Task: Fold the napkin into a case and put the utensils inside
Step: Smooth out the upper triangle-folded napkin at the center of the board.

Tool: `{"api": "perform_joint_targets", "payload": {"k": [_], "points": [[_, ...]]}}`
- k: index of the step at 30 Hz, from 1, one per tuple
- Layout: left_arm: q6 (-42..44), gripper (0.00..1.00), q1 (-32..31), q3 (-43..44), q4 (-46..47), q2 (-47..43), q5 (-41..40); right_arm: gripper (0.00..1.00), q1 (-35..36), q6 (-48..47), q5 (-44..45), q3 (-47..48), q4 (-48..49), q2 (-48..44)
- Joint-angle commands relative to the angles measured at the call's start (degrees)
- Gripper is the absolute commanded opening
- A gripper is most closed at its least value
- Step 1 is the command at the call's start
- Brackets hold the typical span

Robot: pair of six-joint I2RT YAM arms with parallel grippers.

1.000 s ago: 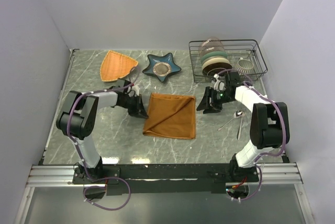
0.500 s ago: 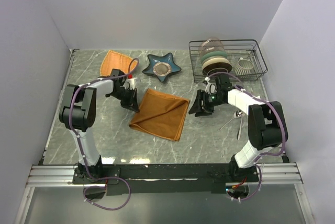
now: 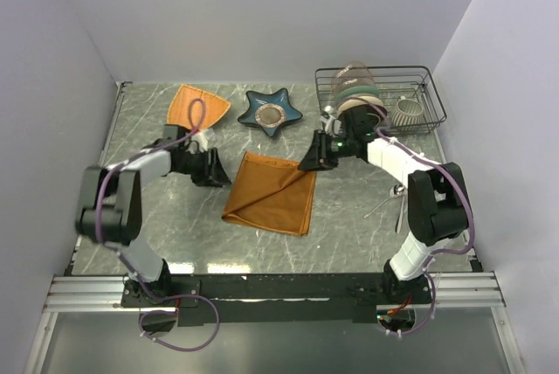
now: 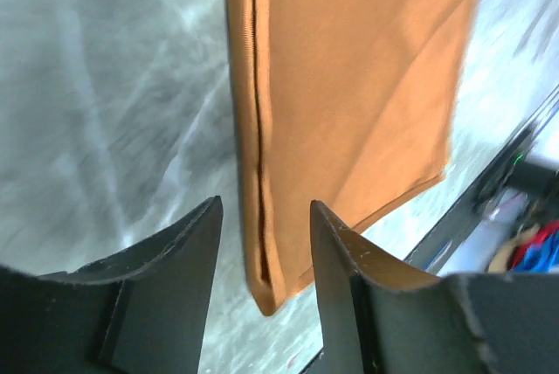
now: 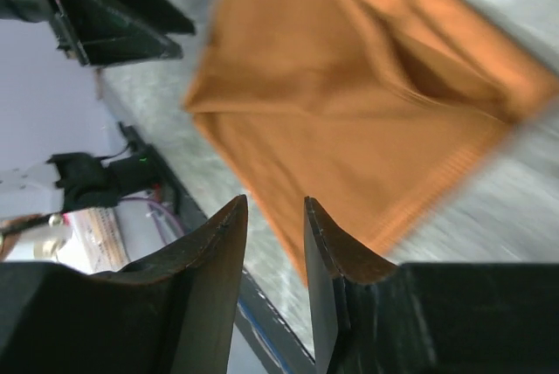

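The rust-orange napkin (image 3: 269, 192) lies folded and flat on the marble table (image 3: 157, 225), turned slightly askew. My left gripper (image 3: 218, 169) sits just off its left edge. In the left wrist view its jaws stand open, with the napkin's folded edge (image 4: 262, 173) lying loose between them on the table. My right gripper (image 3: 313, 159) hovers at the napkin's far right corner. It is open, and the cloth (image 5: 349, 86) lies below it, not pinched. Two silver utensils (image 3: 393, 199) lie to the right of the napkin. No case is formed.
A lighter orange woven triangular plate (image 3: 196, 107) and a blue star-shaped dish (image 3: 271, 113) lie at the back. A wire rack (image 3: 432, 99) with stacked bowls and a cup stands at the back right, close behind my right arm.
My left gripper has opened, let go of the napkin's left edge and drawn back. My right gripper moved left to the napkin's corner, its jaws narrower. The napkin has turned slightly.
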Motion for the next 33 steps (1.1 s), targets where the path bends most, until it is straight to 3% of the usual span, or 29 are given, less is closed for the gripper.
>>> {"api": "perform_joint_targets", "payload": {"k": [1,5,10,14,21,28,33], "points": [[-10.56,0.5,1.49,-5.07,17.25,-11.93,5.29,0.41,4.78,6.2,-4.3,2.43,10.42,0.91],[-21.98,0.41,-2.54,-9.03,24.73,-12.47,8.56,0.4,7.95,9.11,-3.16,4.01,14.21,5.56],[-25.44,0.34,-4.13,-13.6,28.28,-10.54,8.29,0.38,8.39,5.52,-1.32,6.99,10.27,11.46],[-21.24,0.35,-5.1,-13.43,26.61,-10.8,8.21,0.39,7.17,-2.29,0.27,10.42,4.03,12.08],[-10.59,0.4,-6.59,-11.06,21.79,-14.05,8.73,0.45,3.56,-8.99,4.83,7.44,-2.99,2.94],[-11.29,0.41,-6.77,-10.27,22.12,-13.88,7.94,0.49,1.8,-14.18,17.83,7.96,-5.47,4.07],[-11.38,0.41,-6.77,-10.35,22.04,-13.88,7.42,0.49,1.8,-14.01,19.08,9.81,-6.01,7.24]]}}
